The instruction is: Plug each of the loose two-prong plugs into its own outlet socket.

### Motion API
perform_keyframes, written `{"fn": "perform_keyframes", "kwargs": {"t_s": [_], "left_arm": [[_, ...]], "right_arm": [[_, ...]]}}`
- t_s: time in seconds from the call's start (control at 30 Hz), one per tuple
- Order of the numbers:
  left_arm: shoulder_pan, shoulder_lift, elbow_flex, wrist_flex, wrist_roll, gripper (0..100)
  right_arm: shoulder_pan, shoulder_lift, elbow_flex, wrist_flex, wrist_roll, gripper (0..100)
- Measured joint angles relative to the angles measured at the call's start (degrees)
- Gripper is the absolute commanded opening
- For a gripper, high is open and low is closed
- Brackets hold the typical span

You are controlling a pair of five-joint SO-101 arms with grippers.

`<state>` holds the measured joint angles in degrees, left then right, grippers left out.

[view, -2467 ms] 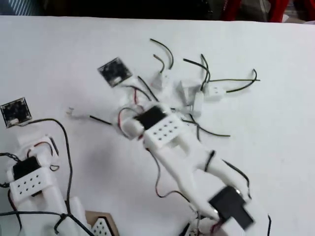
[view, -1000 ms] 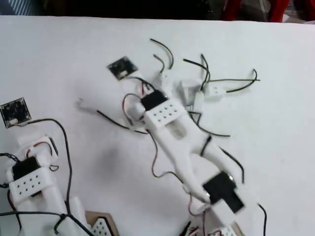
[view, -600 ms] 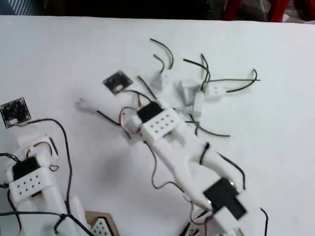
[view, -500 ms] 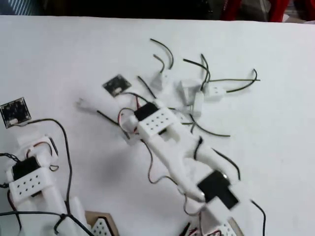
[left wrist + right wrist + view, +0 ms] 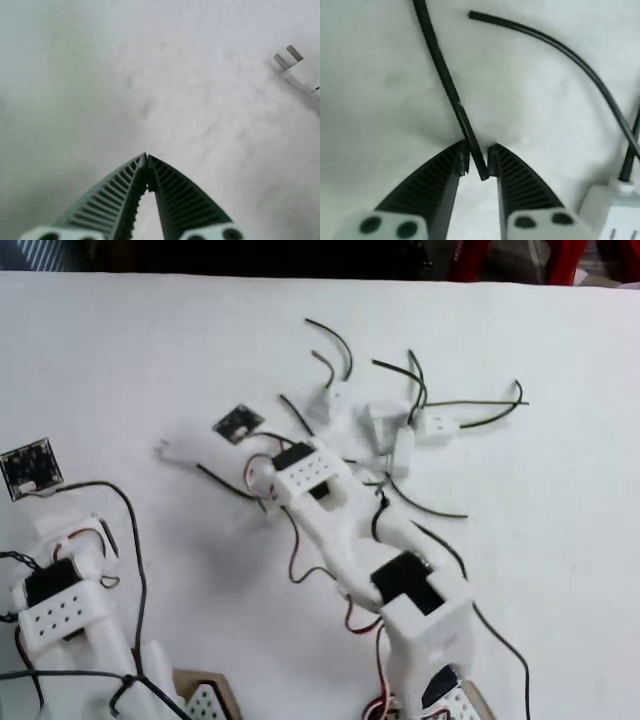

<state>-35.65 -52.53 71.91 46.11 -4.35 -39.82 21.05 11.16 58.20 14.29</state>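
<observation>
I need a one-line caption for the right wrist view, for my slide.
Right gripper pinching a black cable above the table, white outlet nearby.

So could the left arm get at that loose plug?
Probably yes: bare table lies between the shut left jaws and the plug. The right jaws pinch a black cord, possibly its own.

I count five small white plastic plug-or-socket pieces [image 5: 435, 424]; can't tell which are which. My white plastic arms [image 5: 340, 525]: two.
</observation>
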Motion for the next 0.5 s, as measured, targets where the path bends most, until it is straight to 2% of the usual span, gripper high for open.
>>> {"fn": "perform_keyframes", "kwargs": {"t_s": [0.23, 0.5], "left_arm": [[0.0, 0.0, 0.0, 0.0, 0.0, 2], [0.0, 0.0, 0.0, 0.0, 0.0, 2]], "right_arm": [[-1.14, -5.45, 0.26, 7.65, 0.88, 1.7], [-1.05, -21.45, 0.26, 19.69, 1.05, 1.7]]}}
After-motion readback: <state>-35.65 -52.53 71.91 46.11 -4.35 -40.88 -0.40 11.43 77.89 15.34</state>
